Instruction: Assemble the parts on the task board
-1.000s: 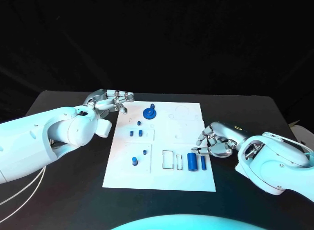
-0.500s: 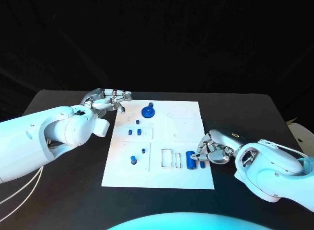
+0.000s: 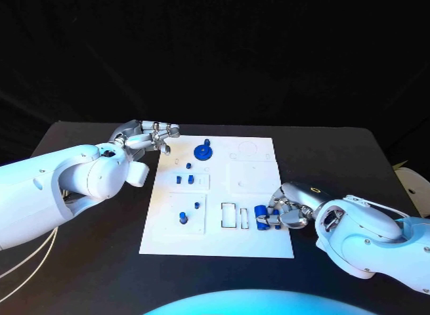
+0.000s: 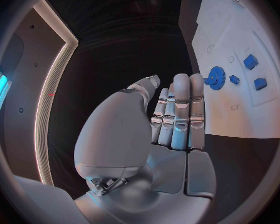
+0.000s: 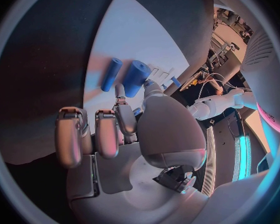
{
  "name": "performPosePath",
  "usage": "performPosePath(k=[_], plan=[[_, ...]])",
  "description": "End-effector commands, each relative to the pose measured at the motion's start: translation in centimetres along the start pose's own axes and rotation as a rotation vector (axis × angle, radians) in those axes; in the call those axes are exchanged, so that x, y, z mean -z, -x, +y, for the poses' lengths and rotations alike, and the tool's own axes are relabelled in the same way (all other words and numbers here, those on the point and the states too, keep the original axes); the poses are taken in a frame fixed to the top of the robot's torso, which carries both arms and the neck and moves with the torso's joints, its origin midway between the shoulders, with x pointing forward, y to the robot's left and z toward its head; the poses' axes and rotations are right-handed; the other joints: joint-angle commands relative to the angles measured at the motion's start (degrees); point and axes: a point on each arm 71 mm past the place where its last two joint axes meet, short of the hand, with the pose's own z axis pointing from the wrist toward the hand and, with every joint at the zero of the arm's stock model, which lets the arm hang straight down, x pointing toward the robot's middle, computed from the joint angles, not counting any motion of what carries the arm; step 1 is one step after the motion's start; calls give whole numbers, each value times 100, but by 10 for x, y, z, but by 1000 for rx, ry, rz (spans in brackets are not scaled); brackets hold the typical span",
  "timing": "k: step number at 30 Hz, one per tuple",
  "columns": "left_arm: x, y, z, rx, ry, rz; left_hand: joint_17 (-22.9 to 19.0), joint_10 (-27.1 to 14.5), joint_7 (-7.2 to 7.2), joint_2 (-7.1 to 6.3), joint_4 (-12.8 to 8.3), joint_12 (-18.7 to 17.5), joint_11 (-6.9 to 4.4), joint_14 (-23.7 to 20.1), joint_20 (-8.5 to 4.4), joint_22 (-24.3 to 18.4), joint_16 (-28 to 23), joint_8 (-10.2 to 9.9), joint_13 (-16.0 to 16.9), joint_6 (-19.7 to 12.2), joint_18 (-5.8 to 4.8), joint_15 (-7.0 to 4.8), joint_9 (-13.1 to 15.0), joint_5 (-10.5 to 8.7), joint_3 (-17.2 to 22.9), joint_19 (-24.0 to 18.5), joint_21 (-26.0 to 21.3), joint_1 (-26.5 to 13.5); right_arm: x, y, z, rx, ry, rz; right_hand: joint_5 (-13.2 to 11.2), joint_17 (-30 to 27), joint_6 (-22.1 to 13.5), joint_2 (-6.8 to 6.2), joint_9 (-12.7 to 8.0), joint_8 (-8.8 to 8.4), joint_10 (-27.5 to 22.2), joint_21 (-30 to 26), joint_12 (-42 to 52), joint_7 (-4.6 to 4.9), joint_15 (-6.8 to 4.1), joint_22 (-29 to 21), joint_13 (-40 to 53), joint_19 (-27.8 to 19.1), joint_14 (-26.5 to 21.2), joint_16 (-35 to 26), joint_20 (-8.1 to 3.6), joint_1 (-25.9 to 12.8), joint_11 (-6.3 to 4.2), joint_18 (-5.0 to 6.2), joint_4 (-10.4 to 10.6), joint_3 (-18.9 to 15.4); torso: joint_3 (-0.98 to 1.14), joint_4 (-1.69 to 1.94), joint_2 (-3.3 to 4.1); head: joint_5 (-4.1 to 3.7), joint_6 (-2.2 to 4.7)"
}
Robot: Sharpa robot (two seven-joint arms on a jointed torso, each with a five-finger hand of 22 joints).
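From the head view, your right hand (image 3: 289, 211) sits low at the near right edge of the task board (image 3: 255, 176), its fingers curled in against the two blue cylinders (image 3: 261, 218) lying side by side there. You cannot tell from here whether anything is actually pinched. Your left hand (image 3: 148, 137) rests off the board's far left corner, fingers straight and close together, holding nothing. The blue gear (image 3: 203, 153) stands on the board near it, and small blue pegs (image 3: 184, 179) lie in the middle left section.

In the left wrist view, the left hand (image 4: 171, 115) is flat and empty, fingers extended over the dark table beside the task board (image 4: 236, 109), with the blue gear (image 4: 215, 77) just beyond the fingertips.

In the right wrist view, the right hand (image 5: 118, 129) has its fingers bent, the tips reaching the thicker blue cylinder (image 5: 134, 78); the thinner blue cylinder (image 5: 111, 74) lies just beside it. Contact looks likely, a firm grip does not.

The step in hand seems to be picking up a cylinder. Next you need to close thumb and finger squarely on one cylinder without rolling its neighbour away.
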Motion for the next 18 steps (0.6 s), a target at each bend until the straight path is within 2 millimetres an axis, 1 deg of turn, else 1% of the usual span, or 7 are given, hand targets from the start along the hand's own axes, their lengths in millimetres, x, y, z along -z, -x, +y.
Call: performPosePath(k=[1, 7, 10, 15, 18], plan=[[0, -2, -1, 3, -5, 19, -8, -41, -9, 19, 12, 22, -13, -29, 9, -7, -6, 20, 10, -49, 88, 2, -7, -13, -31, -12, -37, -44, -2, -4, -1, 24, -9, 15, -28, 368, -20, 20, 10, 25, 12, 17, 21, -18, -34, 1317, 5, 337, 376, 36, 15, -49, -10, -92, -1, -27, -3, 7, 3, -10, -2], [1, -2, -1, 3, -4, 22, -8, -41, -9, 19, 12, 22, -13, -29, 9, -7, -6, 20, 10, -49, 88, 2, -7, -13, -31, -12, -37, -44, -5, -11, 1, 24, -10, 33, -26, 357, -13, 40, 19, 31, 11, 9, 21, -22, -35, 1314, 11, 334, 374, 30, 15, -56, -12, -90, -2, -35, -9, 13, 3, -18, -2], [1, -2, -1, 4, -4, 24, -8, -41, -9, 19, 12, 22, -13, -29, 9, -7, -6, 20, 10, -49, 88, 2, -7, -13, -31, -12, -37, -44, -7, -16, 1, 20, -11, 44, -22, 360, -6, 55, 26, 36, 11, 10, 23, -25, -37, 1314, 17, 334, 374, 33, 14, -48, -15, -90, -6, -36, -11, 23, 3, -30, -11], [2, -1, -1, 4, -2, 23, -8, -41, -9, 19, 12, 22, -13, -29, 9, -7, -6, 20, 10, -49, 88, 2, -7, -13, -31, -12, -37, -44, -8, -21, 1, 12, -15, 48, 17, 369, 11, 111, 51, 52, 17, 14, 37, -36, -44, 1315, 52, 334, 374, 41, 10, 17, -24, -90, -15, -34, -13, 26, 1, -17, -8], [2, -1, -1, 3, -2, 21, -10, -46, -12, 24, 13, 29, -14, -30, 9, -13, -5, 23, 10, -48, 89, 1, -9, -12, -36, -12, -45, -42, -8, -21, 2, 2, -17, 32, 56, 386, 30, 187, 74, 67, 28, 35, 56, -46, -51, 1320, 88, 341, 376, 52, 5, 58, -33, -94, -15, -27, -19, 24, -3, -18, -3]])
